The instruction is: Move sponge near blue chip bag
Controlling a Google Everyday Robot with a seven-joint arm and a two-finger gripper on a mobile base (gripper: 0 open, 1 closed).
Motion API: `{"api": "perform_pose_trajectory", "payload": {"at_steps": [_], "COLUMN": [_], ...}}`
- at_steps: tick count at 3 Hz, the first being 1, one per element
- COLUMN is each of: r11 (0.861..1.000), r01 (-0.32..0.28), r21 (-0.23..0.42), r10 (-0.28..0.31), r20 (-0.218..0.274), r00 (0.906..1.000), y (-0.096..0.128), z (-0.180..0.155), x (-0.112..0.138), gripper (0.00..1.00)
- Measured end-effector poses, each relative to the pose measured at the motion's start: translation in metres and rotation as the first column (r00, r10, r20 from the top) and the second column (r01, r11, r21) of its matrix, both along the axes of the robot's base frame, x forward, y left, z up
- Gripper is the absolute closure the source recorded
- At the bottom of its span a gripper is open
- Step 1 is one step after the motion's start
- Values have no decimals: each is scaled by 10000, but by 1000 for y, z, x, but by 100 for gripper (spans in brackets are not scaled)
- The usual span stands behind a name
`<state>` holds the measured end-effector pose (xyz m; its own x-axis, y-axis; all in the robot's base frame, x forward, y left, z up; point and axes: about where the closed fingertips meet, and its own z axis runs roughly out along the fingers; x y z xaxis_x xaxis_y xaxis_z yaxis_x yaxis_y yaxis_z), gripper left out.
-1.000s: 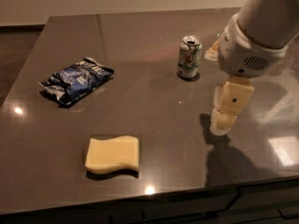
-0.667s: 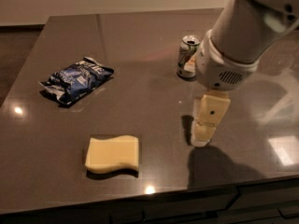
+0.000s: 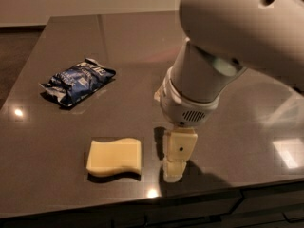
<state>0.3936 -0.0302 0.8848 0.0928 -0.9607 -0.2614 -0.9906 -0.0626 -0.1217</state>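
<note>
The pale yellow sponge (image 3: 114,156) lies flat near the front edge of the dark table (image 3: 57,46). The blue chip bag (image 3: 78,81) lies behind it, toward the left, a good hand's width away. My gripper (image 3: 174,167) hangs from the big white arm, pointing down, just right of the sponge and close to the table's surface. It does not touch the sponge and holds nothing that I can see.
The white arm (image 3: 223,46) fills the upper right of the view and hides the back right of the table. The table's front edge (image 3: 142,203) runs just below the sponge and gripper. Bright light reflections lie on the right side.
The arm has swung left and toward the front, bringing the gripper from the right side of the table to just beside the sponge. The green-and-white can is now hidden behind the arm.
</note>
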Motion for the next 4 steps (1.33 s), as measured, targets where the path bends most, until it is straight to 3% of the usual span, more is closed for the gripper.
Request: {"api": "perform_pose_trajectory", "payload": {"at_steps": [3, 4], "r11": [9960, 9949], "r01": [-883, -987], "r21": [-110, -189], "r10": [882, 981], "r20": [-100, -342], "r00": [9961, 9946], "y": [66, 79], "z": [-37, -44], "x": [-24, -22], "gripper": [0, 15]}}
